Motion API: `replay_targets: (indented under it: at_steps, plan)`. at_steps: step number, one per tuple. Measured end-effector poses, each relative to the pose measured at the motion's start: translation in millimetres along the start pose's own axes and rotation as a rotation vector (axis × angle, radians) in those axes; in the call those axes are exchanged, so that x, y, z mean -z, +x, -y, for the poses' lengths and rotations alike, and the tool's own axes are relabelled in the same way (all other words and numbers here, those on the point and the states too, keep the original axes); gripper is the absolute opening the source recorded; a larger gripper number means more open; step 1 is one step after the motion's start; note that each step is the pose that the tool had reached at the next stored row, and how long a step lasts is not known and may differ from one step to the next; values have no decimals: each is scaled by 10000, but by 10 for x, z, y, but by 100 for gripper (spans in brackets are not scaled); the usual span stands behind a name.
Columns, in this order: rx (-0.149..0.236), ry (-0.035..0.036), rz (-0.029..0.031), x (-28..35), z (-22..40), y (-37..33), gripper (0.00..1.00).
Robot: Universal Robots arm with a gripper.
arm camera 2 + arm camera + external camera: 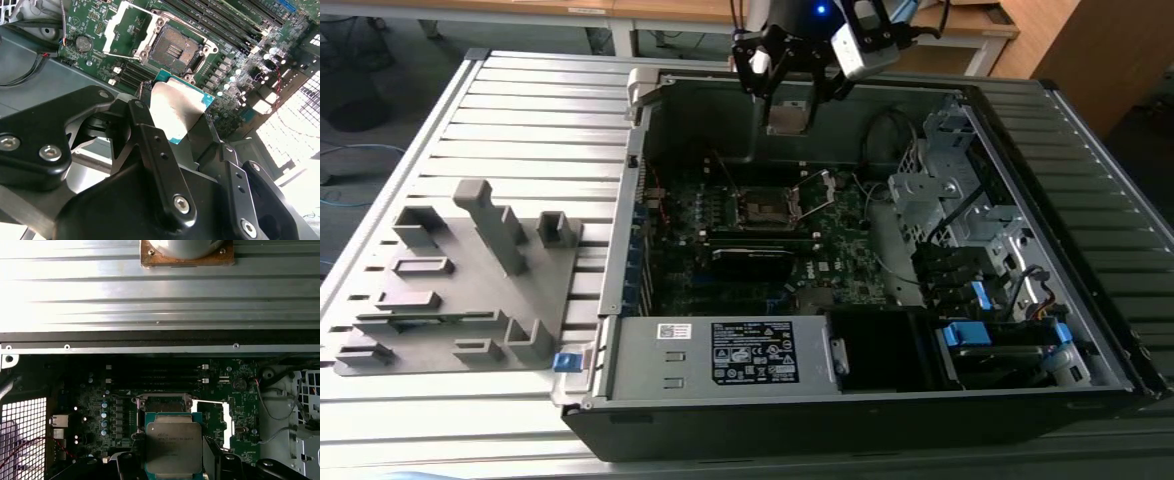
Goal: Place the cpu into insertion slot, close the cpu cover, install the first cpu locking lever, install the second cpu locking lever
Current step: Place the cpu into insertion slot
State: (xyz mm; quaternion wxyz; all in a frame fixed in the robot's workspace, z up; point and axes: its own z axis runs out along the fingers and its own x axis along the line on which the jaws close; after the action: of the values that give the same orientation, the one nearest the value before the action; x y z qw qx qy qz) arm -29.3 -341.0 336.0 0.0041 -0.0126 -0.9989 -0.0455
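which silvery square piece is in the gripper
The cpu: solid grey top, held in the gripper. The cpu cover is a cut-out frame open beside the insertion slot.

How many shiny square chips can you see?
1. The cpu is held in the gripper, not yet in the empty insertion slot. Others could be hidden.

I see the cpu point(177, 112) as dull silver-grey on top with a teal-green edge, and the fingers point(160, 155) as matt black. Toward the top of the second wrist view, the insertion slot point(174, 48) is dark with a silvery rim. The cpu cover point(114, 22) is bright silver and the motherboard point(92, 22) deep green. The worktop point(520, 110) is pale grey and ribbed.
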Motion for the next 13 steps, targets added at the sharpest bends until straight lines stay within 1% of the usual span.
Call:
replay_targets:
  at_steps: [7, 13]
  plan:
    - [0, 0, 0, -12, 1, 0, 54]
    - [0, 0, 0, -58, 5, -1, 54]
